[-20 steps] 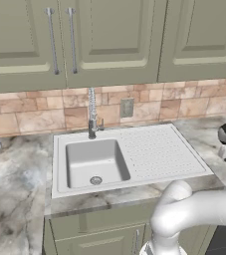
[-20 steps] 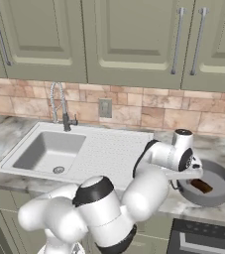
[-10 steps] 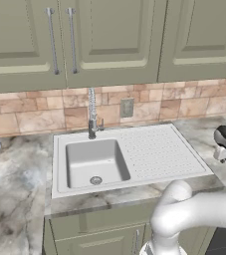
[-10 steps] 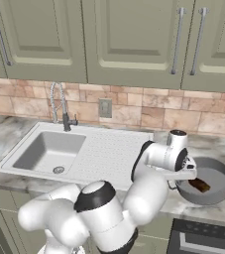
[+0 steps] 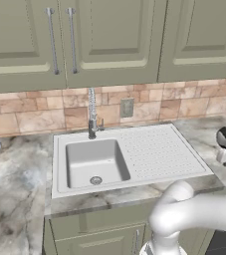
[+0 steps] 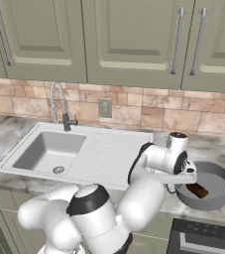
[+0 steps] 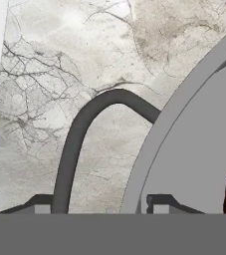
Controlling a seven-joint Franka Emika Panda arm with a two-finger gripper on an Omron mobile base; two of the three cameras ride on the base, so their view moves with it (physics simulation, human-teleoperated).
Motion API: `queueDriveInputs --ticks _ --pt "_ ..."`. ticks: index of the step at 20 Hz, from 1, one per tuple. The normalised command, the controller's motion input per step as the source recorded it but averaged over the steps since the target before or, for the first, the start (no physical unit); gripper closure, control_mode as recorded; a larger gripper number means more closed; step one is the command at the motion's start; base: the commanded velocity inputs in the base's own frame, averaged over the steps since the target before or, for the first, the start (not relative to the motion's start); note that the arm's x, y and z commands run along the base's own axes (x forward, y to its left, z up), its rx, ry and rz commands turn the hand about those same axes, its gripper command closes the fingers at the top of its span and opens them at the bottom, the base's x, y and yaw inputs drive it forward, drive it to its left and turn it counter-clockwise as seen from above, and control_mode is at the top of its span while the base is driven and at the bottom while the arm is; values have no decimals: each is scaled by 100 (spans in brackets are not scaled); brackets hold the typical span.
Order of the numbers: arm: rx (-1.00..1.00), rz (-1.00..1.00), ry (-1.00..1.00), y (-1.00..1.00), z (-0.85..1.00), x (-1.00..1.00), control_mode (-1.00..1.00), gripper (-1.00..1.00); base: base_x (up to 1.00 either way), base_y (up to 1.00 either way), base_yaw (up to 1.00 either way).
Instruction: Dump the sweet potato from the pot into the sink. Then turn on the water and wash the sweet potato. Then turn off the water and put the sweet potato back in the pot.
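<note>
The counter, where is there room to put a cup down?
The dotted drainboard between the sink and the pot is bare, as is the marble left of the sink. By the pot it's crowded: the end effector sits there.

No words, labels, brand marks, numbers or signs can be read anywhere in these views. The cabinet doors (image 5: 109, 40) are plain, the tiled backsplash (image 6: 134, 111) carries only its stone pattern, and the wall outlet (image 5: 127, 107) shows a blank cover plate (too small for any fine print to be made out). The sink (image 5: 184, 172), the faucet (image 5: 92, 114) and the pot (image 6: 218, 191) bear no visible marking, nor does the marble counter (image 7: 59, 60).
</note>
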Motion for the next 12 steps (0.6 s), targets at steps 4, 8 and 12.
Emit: queueDriveInputs --ticks 4,8,12 --pt "0 0 -13 39 42 -71 -100 100 0 0 0" --pt "0 0 -18 62 77 -81 -100 100 0 0 0" --pt "3 1 -13 85 78 -53 -100 100 0 0 0"
